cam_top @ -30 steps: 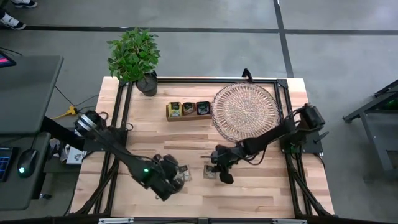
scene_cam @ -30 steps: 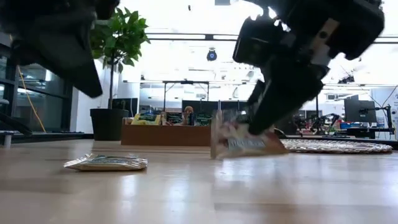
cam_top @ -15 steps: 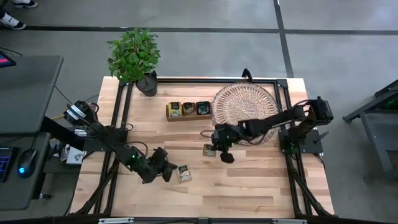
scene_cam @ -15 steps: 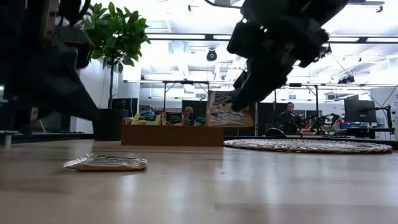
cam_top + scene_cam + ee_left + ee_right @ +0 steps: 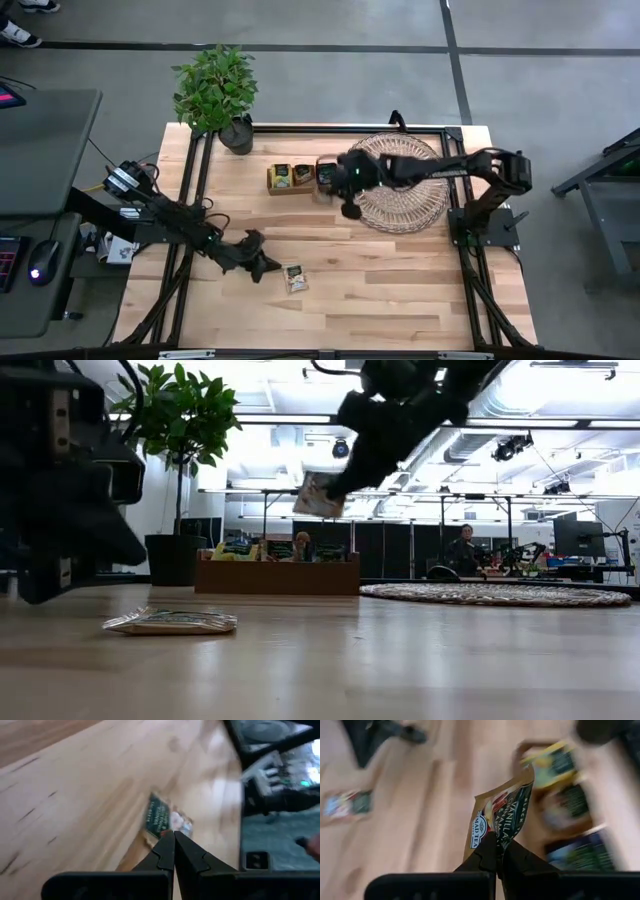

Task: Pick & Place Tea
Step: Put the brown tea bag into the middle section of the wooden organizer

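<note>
**Right gripper w/ sachet over the box**

Left gripper (image 5: 268, 268) sat low over the desk (image 5: 400, 300), fingers pressed together, holding nothing. Just to its right lay one tea sachet (image 5: 294, 278) flat on the wood, touching nothing; wrist view showed it right past the closed tips. Further back stood the wooden box (image 5: 300, 177) w/ three compartments, sachets already in them. Right gripper (image 5: 340, 190) hung in the air at the box's right end, clamped on a brown sachet (image 5: 501, 822) pinched by its lower edge, the rest sticking up past the fingers. Wicker tray (image 5: 410, 170) lay right of that, under the right arm.

Key relation, as I judge it: held sachet was above and just beside the box's rightmost compartment, so the drop probably needs only a short shift left and down. For the loose sachet, left arm was much the nearer.
</note>
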